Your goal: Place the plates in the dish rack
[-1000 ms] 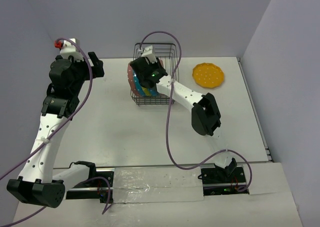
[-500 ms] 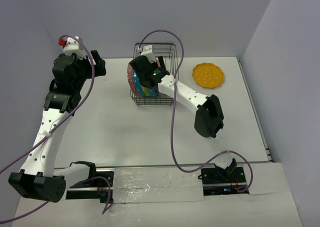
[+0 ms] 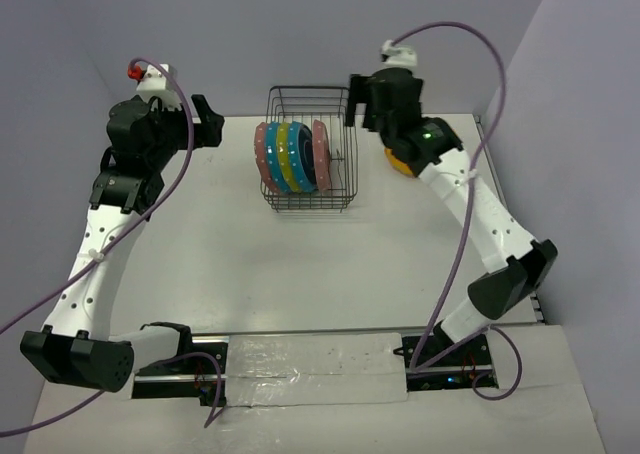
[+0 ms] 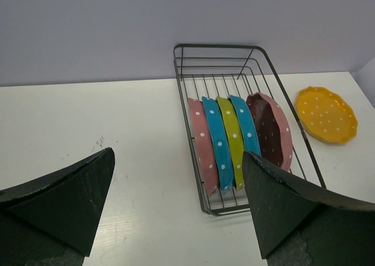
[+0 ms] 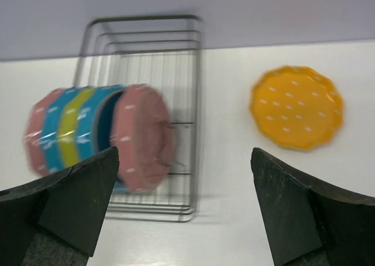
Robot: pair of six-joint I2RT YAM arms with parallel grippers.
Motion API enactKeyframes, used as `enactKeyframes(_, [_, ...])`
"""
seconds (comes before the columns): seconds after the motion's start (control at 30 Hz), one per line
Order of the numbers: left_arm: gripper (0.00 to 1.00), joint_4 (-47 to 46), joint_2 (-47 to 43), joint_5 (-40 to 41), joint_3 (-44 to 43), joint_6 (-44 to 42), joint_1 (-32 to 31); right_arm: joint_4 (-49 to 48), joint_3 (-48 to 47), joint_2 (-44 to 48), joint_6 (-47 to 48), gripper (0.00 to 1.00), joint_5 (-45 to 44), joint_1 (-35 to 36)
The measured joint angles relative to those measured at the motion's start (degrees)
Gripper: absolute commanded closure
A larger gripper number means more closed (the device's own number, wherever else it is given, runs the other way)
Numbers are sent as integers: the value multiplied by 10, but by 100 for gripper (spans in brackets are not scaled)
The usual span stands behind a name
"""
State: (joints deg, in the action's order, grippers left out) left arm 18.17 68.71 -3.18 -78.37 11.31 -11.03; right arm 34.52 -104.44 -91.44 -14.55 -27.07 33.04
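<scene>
The black wire dish rack stands at the back middle of the table. Several plates stand on edge in it: pink, teal, yellow-green, teal and a second pink one. An orange-yellow plate lies flat on the table right of the rack, partly hidden by my right arm in the top view. My right gripper hangs open and empty just to the right of the rack. My left gripper is open and empty, high and left of the rack.
The right end of the rack holds no plates. The back wall runs close behind it, and a side wall borders the table on the right. Purple cables loop over both arms.
My right gripper opened, left the second pink plate standing in the rack, then lifted out and swung back to the right. My left arm shifted slightly right.
</scene>
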Motion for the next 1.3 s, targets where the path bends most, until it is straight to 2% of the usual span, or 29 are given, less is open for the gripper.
enactKeyframes(0.13, [1, 0, 6, -12, 0, 0, 0, 3, 60, 26, -26, 4, 82, -146])
enactKeyframes(0.27, [1, 0, 7, -21, 0, 3, 0, 19, 101, -8, -56, 9, 160, -282])
enactKeyframes(0.4, [1, 0, 11, -28, -2, 6, -1, 31, 108, -68, -81, 17, 200, -353])
enactKeyframes(0.53, [1, 0, 15, -33, -3, 7, -1, 39, 101, -137, -108, 25, 208, -393])
enactKeyframes(0.63, [1, 0, 16, -34, -3, 7, -1, 56, 62, -207, -130, 29, 207, -413])
enactKeyframes(0.83, [1, 0, 17, -33, -3, 7, -1, 81, -10, -326, -162, 30, 220, -444])
enactKeyframes(1.2, [1, 0, 29, -33, -3, 7, -1, 97, -90, -411, -174, 35, 253, -452])
enactKeyframes(1.3, [1, 0, 33, -32, -3, 6, -1, 100, -105, -422, -176, 40, 258, -452])
